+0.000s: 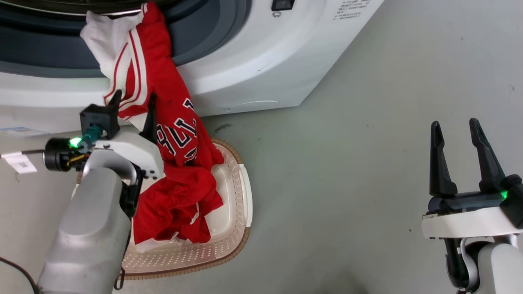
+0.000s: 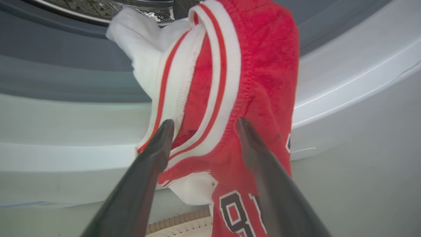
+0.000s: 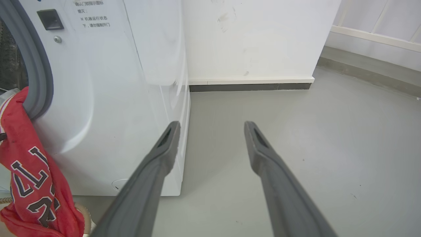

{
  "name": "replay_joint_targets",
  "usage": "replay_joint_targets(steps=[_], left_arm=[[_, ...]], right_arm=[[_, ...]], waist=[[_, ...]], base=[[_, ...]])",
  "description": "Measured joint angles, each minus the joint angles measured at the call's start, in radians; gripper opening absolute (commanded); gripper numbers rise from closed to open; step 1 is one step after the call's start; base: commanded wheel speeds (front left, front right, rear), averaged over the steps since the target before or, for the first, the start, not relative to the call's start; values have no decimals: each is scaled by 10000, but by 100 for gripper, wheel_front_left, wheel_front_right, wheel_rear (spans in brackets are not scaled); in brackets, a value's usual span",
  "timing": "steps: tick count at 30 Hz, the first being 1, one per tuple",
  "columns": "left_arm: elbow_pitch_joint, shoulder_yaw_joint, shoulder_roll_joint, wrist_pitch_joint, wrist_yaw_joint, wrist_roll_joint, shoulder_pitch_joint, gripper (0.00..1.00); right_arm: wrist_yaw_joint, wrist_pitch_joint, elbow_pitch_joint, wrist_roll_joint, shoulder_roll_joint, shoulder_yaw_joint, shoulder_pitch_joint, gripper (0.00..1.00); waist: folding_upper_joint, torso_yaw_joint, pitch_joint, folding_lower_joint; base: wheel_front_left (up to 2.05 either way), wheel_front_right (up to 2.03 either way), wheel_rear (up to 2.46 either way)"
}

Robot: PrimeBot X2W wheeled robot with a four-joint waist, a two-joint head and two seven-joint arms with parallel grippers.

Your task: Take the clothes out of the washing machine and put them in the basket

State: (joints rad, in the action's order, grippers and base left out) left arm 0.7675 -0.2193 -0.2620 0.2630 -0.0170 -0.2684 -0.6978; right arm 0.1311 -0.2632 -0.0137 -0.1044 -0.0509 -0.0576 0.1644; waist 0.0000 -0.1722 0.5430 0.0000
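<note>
Red jersey (image 1: 175,134) hangs from the round opening (image 1: 204,24) of the washing machine (image 1: 253,61) down into the basket (image 1: 233,228), its long way running top to bottom, low end heaped inside. The left end effector (image 1: 135,97) is spread with the striped trim (image 2: 210,98) between its fingers (image 2: 148,171); it should pinch there, lift it free, then lower. The right end effector (image 1: 454,121) is spread, empty

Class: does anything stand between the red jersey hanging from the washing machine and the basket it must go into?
Nothing visible does. The jersey already has its lower end lying in the basket. Its upper end hangs over the porthole rim of the washing machine, and the open left gripper has a finger on either side of it.
</note>
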Motion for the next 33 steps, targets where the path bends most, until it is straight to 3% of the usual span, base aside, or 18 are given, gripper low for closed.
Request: replay_joint_targets(steps=[8,9,10,20,33], left_arm=[[694,171,-52,0,-196,199,-813,100],[708,194,-46,0,-201,226,-856,44],[709,222,-42,-2,-244,265,-880,0],[265,600,190,-4,-449,345,-515,0],[-2222,884,447,-2,-803,773,1534,0]], right_arm=[[0,-2,-29,-17,0,19,78,100],[0,-2,-29,-17,0,19,88,100],[0,-2,-31,-19,0,15,105,100],[0,-2,61,-13,0,-15,154,100],[0,-2,288,88,0,-224,-141,100]], waist=[[0,-105,333,0],[0,-111,357,0],[0,-115,382,0],[0,-38,165,0],[0,401,-1091,0]], base=[[0,0,0],[0,0,0],[0,0,0],[0,0,0],[0,0,0]])
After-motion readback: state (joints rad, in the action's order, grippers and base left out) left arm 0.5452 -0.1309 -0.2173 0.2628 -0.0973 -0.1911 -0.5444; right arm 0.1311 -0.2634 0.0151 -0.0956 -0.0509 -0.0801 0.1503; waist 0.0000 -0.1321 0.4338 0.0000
